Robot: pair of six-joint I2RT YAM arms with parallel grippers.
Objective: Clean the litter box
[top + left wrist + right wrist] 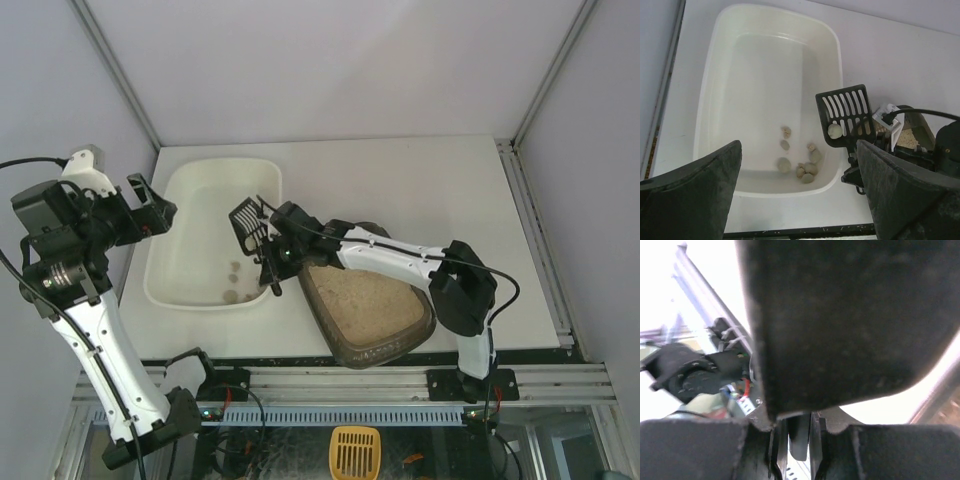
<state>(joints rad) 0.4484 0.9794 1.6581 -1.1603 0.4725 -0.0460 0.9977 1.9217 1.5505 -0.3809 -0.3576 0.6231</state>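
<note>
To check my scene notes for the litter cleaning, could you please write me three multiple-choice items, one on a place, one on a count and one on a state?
1. Where do the clumps in the white tray lie?
A) at its far end
B) at its near end
C) on the table outside it

2. How many clumps sit on the black scoop?
A) one
B) none
C) four

3. How is the left gripper?
A) shut on the scoop
B) shut on the tray rim
C) open, holding nothing

Key: 1 B, they cluster at the tray's near end; 2 A, a single clump rests below the slots; 3 C, its fingers stand wide apart, gripping nothing.
</note>
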